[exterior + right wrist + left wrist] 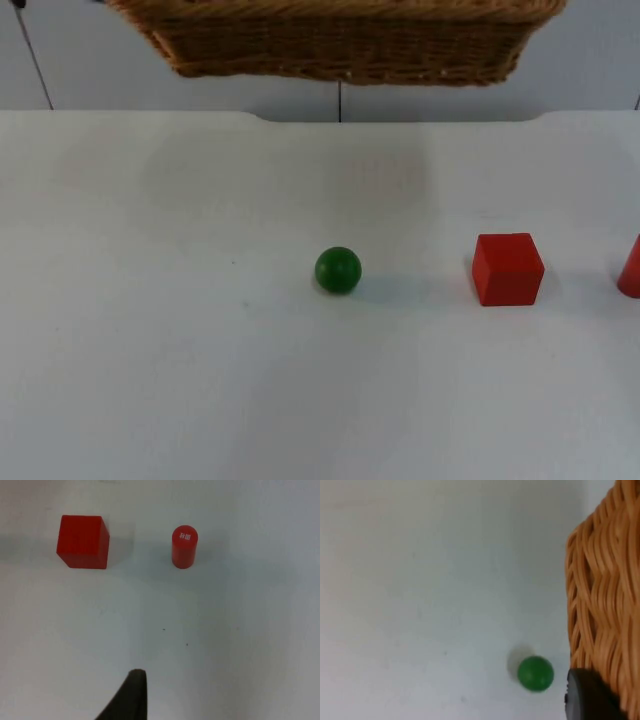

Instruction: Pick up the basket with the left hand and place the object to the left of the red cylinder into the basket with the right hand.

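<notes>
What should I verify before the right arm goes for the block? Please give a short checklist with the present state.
1. Basket lifted off the table: ok.
2. Left gripper on the basket's wall: ok, fingertip sits against the weave.
3. Target is the red cube, directly left of the red cylinder: ok.
4. Cube standing apart from cylinder and green ball: ok.
5. Right gripper above the table, short of the cube: ok.
6. Right gripper open: ok.
</notes>
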Robot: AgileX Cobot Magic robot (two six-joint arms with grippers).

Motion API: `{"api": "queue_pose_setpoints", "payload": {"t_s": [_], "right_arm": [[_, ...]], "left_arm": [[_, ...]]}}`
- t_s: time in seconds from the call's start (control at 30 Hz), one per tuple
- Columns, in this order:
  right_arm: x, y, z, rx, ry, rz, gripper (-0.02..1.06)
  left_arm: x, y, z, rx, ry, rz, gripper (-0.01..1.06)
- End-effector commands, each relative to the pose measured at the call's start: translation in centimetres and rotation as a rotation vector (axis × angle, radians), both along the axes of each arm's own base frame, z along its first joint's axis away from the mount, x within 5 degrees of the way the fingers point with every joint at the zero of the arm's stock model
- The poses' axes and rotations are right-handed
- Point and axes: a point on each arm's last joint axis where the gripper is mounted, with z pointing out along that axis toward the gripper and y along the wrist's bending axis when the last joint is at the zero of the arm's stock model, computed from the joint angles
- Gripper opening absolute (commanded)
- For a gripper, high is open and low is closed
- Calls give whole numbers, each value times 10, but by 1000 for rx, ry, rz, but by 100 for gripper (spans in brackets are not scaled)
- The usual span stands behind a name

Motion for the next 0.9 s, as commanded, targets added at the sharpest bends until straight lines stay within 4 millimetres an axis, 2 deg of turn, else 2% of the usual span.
{"api": "queue_pose_setpoints", "payload": {"t_s": [0.0,0.03,0.1,0.13,0.2,0.27,0.33,0.37,0.4,0.5,0.63,0.87], "right_arm": [[1,-1,2,-7,-10,4,105],[1,-1,2,-7,-10,4,105],[1,-1,2,-7,-10,4,105],[1,0,2,7,-9,3,105],[1,1,2,18,-8,2,105],[1,1,2,15,-9,9,105],[1,1,2,14,-9,10,105],[1,1,2,14,-9,10,105],[1,1,2,17,-9,9,105],[1,6,3,48,-13,60,105],[1,14,4,85,-27,145,105],[0,21,6,111,-48,246,105]], "left_arm": [[-38,18,-4,-72,-68,85,0],[-38,18,-4,-72,-68,85,0],[-63,35,-17,-79,-60,142,0],[-83,50,-25,-64,-56,198,0],[-90,55,-28,-61,-49,217,0],[-114,73,-45,-40,-24,302,0],[-129,82,-57,-28,-8,356,0],[-129,82,-57,-28,-8,356,0],[-143,92,-67,-18,10,410,0],[-161,108,-83,0,28,513,0],[-170,122,-94,-2,30,608,0],[-170,139,-93,16,-37,701,0]]}}
